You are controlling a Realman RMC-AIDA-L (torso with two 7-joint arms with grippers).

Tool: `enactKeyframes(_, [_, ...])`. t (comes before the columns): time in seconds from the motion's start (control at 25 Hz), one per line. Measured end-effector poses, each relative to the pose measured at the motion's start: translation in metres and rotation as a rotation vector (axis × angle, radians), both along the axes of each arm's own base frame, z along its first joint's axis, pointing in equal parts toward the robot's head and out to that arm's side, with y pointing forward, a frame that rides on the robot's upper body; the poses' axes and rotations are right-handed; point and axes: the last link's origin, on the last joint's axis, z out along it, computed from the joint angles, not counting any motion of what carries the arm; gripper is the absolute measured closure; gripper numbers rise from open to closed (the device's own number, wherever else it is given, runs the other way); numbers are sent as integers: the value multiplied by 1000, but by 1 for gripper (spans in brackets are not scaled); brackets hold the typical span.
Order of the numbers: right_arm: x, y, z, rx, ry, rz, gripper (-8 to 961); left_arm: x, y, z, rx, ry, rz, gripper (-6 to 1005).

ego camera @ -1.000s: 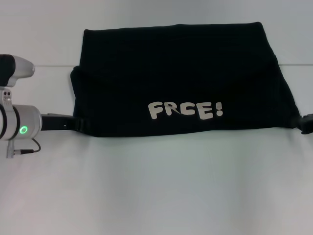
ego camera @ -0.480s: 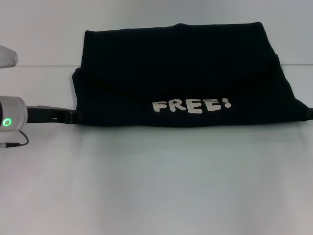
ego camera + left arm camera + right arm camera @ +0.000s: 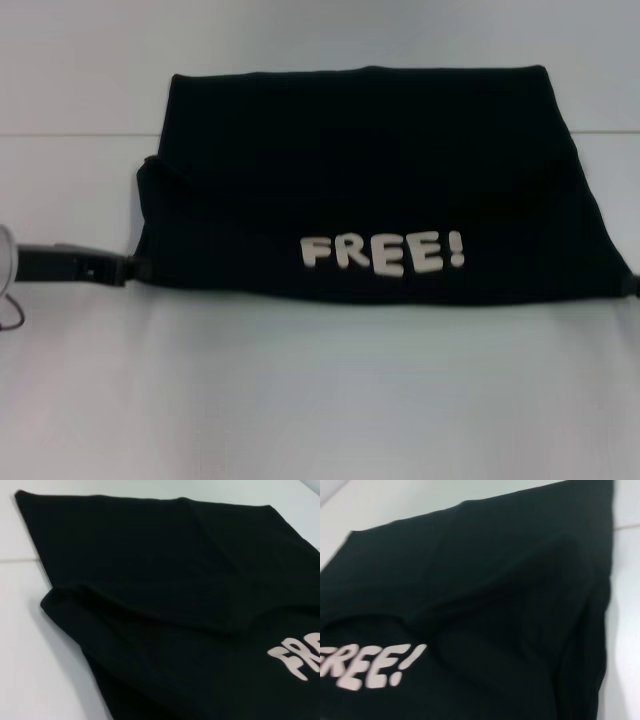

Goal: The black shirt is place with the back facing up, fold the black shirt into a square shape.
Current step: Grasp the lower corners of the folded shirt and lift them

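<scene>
- Two grippers are seen at the near corners of the black shirt, which lies folded on the white table with pale "FREE!" lettering facing up.
- The left gripper is laid at the shirt's near left corner, its tip touching the fabric; whether the cloth is pinched cannot be told.
- The right gripper is barely glimpsed at the near right corner; its grip cannot be told.
</scene>
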Motion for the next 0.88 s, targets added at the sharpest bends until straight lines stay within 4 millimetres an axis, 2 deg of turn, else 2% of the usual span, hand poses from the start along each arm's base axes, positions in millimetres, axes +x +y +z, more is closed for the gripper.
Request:
enactKeyframes(0.28, [12, -52, 1, -32, 113, 45, 954, -4, -39, 4, -127, -95, -39, 1001])
enactKeyframes(0.32, [16, -70, 4, -36, 151, 62, 954, -5, -45, 4, -143, -111, -42, 1000])
enactKeyframes(0.36, [16, -70, 4, -36, 151, 62, 954, -5, -52, 5, -165, -135, -48, 1000])
enactKeyframes(0.48, [22, -98, 9, -32, 199, 83, 954, -7, -73, 10, -217, -202, -77, 1000])
enactKeyframes(0.56, [27, -119, 13, -21, 223, 92, 954, -7, -78, 11, -229, -215, -85, 1000])
enactKeyframes(0.6, [29, -126, 14, -17, 230, 92, 955, -10, -91, 13, -261, -246, -94, 1000])
enactKeyframes(0.88, [37, -170, 14, -34, 266, 85, 955, -16, -126, 16, -354, -316, -85, 1000])
